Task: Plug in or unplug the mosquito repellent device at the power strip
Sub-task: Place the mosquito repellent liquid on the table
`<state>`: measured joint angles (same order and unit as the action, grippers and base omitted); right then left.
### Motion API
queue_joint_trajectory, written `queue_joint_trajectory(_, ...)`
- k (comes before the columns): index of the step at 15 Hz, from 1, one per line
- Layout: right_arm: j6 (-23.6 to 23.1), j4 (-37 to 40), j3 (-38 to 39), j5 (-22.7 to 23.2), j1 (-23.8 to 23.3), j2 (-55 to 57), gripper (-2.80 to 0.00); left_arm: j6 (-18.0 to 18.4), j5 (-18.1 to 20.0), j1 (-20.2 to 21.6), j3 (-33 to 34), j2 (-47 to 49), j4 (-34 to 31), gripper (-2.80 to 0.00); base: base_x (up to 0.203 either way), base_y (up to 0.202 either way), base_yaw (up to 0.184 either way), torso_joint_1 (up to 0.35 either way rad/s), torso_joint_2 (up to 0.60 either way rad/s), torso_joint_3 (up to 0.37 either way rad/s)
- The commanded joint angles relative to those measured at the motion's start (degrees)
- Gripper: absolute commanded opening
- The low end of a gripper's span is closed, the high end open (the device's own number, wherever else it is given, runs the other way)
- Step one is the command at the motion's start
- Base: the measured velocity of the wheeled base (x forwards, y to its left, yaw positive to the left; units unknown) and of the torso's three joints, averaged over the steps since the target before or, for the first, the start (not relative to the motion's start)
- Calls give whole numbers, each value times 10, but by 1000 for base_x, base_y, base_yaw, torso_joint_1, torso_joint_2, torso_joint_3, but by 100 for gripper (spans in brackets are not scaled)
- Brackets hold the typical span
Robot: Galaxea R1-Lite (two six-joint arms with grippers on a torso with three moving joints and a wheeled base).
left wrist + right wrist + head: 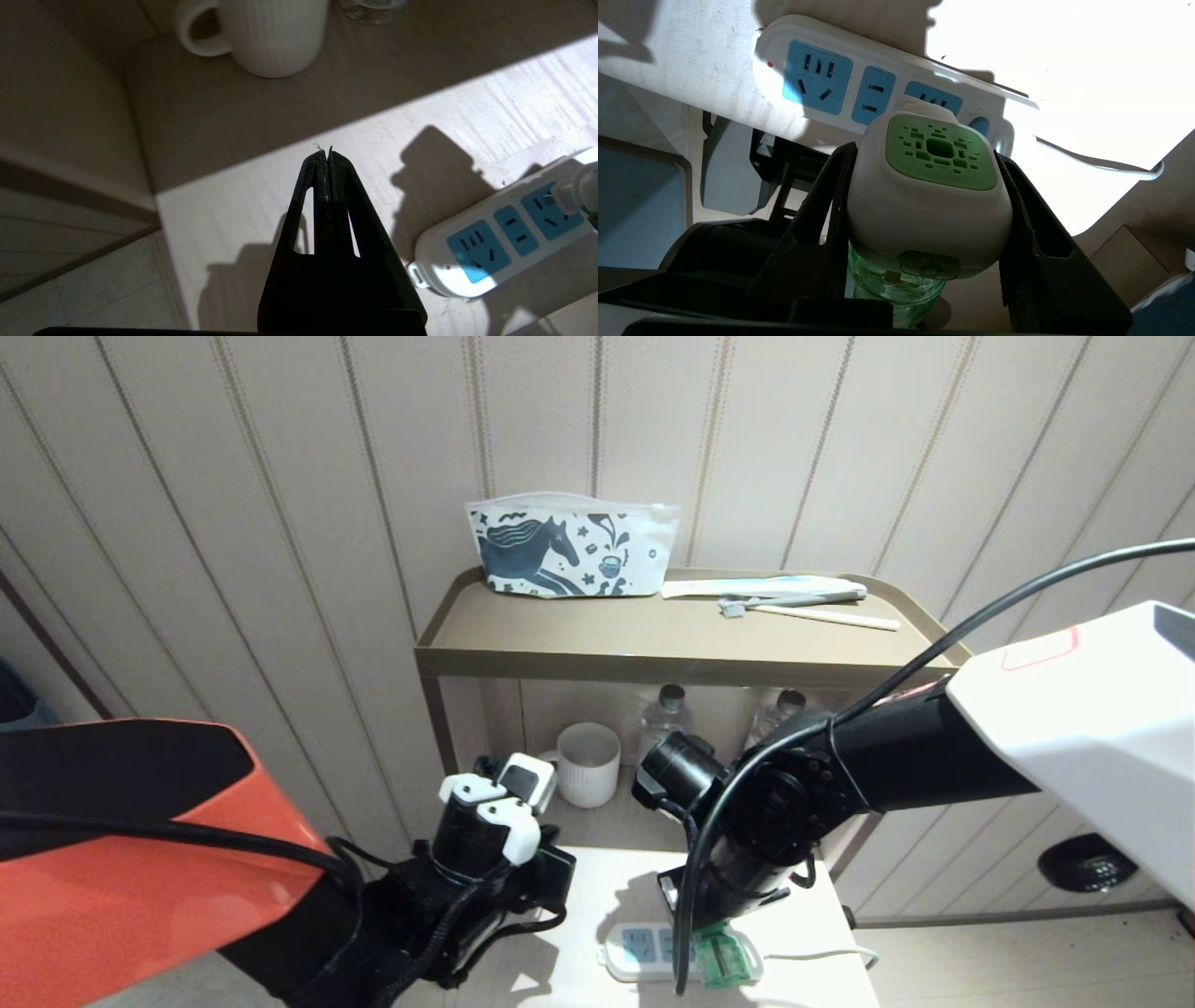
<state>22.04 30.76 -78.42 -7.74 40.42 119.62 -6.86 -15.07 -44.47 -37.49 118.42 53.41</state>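
With the right tool (924,196) pinching the repellent device (929,196) at the power strip's (817,79) right socket, it is best moved straight along the prongs, while the left tool (325,161), pressed together, is kept clear.

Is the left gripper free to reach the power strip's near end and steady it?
Probably yes. The left gripper, shut, hangs over bare tabletop beside the power strip; the right gripper holds the mosquito repellent device at the far socket.

Left pincer (326,161) shut — right pincer (924,196) seemingly clamped.
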Motion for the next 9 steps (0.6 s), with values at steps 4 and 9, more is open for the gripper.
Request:
queue_joint_trajectory(4, 0, 2, 8, 0, 0, -25, -280, 11, -5, 82, 130, -218, -5, -280, 0, 0, 0, 0, 0, 0)
queue_joint_trajectory(9, -1, 2, 18, -1, 3, -53, -280, 20, -11, 184, 204, -516, -177, -280, 0, 0, 0, 0, 0, 0)
